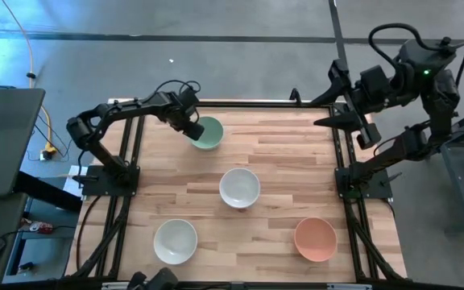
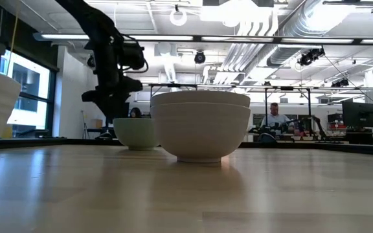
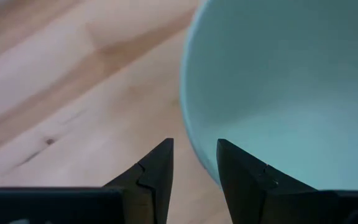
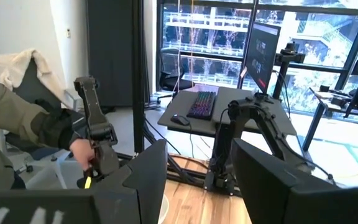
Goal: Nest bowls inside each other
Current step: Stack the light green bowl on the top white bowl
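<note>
Now, left to right across the counter (image 1: 280, 153):
Left gripper (image 1: 193, 129): I have it poised at the near rim of the pale green bowl (image 1: 208, 133), fingers parted a little and holding nothing; in the left wrist view one finger sits outside the wall, the other just over the lip.
Key relation: the rim runs between my fingers, so I judge a short drop and a squeeze would pinch it.
White bowls: one lower left (image 1: 175, 241), one mid-counter (image 1: 239, 188), which looks double-rimmed in the low view, perhaps already nested.
Salmon-orange bowl (image 1: 315, 238): lower right, well apart.
Right gripper (image 1: 329, 121): parked off the counter's far right corner, open and empty; the left arm is plainly nearer.
</note>
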Robot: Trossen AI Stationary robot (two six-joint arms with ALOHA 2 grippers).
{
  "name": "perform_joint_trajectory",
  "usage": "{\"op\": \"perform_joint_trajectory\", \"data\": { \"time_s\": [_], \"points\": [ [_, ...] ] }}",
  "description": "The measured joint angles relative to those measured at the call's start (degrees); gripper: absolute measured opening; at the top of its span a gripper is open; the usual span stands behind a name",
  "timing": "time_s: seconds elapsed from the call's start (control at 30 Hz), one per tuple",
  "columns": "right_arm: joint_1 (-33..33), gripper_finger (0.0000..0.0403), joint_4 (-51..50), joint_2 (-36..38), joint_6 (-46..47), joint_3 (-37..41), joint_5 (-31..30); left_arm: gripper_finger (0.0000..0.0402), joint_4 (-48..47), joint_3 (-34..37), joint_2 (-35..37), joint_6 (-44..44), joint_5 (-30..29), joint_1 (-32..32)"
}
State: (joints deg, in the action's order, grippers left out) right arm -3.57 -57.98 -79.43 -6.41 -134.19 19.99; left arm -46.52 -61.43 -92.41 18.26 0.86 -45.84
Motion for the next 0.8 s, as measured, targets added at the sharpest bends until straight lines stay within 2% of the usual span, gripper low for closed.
{"op": "perform_joint_trajectory", "data": {
  "time_s": [0.37,0.5,0.67,0.8],
  "points": [
    [0.0,0.0171,-0.1,0.4,1.4,0.0,0.0,0.0105,0.7,0.0,-2.6,0.1,0.0,1.1],
    [0.0,0.0171,-1.0,0.4,1.4,0.0,-0.1,0.0074,0.9,0.0,-2.6,0.1,1.0,1.0],
    [0.0,0.0171,-2.0,0.4,1.4,0.0,-0.5,0.0012,1.3,0.0,-2.6,-0.6,2.2,1.0],
    [0.0,0.0171,-2.8,0.4,1.4,0.1,-0.5,0.0009,1.6,0.0,-2.5,-0.9,3.3,1.0]
  ]
}}
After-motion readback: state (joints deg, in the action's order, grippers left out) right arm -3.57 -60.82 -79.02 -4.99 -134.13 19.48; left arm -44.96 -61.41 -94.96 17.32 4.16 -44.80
